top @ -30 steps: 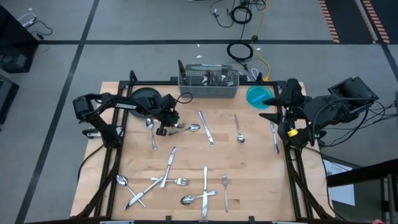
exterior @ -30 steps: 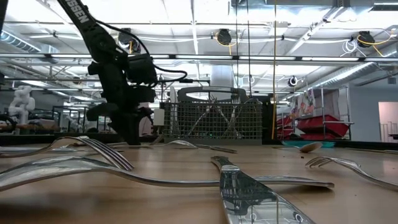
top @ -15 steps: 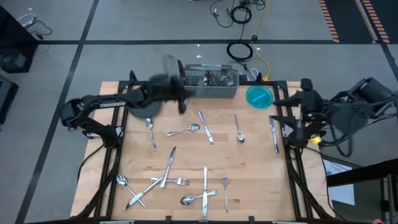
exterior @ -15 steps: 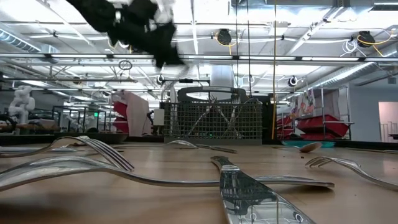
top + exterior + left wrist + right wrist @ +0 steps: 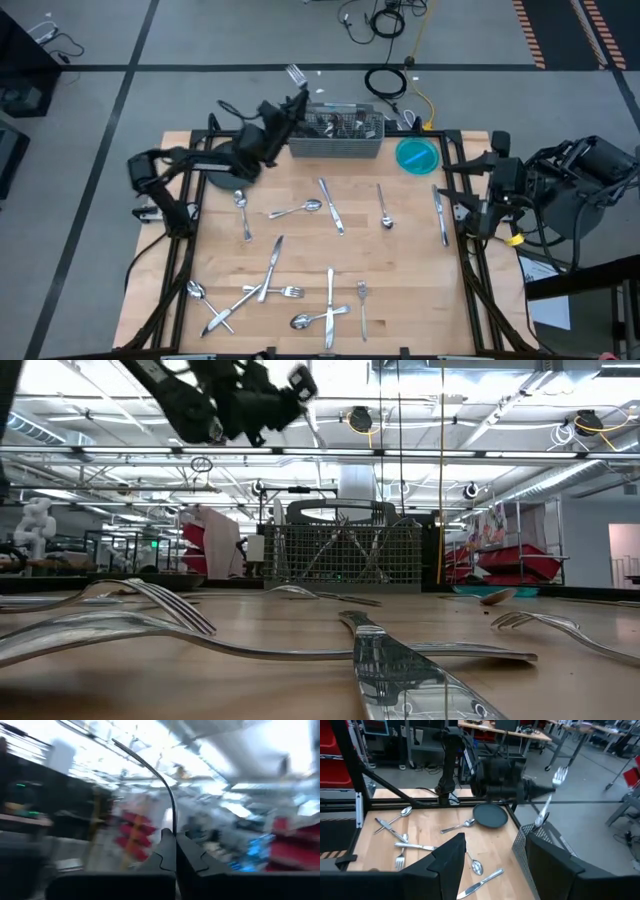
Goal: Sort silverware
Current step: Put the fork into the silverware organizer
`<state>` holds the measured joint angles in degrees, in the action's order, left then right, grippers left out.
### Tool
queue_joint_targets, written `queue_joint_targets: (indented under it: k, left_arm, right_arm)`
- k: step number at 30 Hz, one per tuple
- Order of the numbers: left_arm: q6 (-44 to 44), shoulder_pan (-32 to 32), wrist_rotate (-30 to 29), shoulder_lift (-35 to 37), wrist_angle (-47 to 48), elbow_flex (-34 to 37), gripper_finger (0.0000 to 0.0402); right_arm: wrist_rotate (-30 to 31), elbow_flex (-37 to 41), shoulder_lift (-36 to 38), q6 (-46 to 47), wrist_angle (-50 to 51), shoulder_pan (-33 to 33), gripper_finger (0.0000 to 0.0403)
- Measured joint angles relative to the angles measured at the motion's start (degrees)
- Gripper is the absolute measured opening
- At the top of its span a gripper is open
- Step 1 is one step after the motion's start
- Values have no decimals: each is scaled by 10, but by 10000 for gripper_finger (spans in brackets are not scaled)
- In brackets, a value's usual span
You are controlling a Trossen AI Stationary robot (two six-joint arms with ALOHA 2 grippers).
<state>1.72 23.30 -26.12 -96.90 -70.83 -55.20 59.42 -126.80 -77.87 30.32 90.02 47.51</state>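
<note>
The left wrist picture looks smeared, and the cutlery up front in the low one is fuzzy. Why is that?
Left wrist view: the room behind streaks with motion blur, while the shut left tool and the fork it holds stay fairly crisp. Low view: the nearest knife sits too close to the lens, so it is soft, and the caddy farther back is sharper.
</note>
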Motion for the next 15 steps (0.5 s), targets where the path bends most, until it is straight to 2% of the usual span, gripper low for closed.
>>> queue_joint_targets:
  k: [9, 15]
  left_arm:
    - [-193, -57, -121, -171, 26, -202, 1]
    - [-297, -76, -148, -277, 53, -322, 1]
  right_arm:
    - [3, 0, -1, 5, 0, 3, 196]
    - [3, 0, -1, 5, 0, 2, 196]
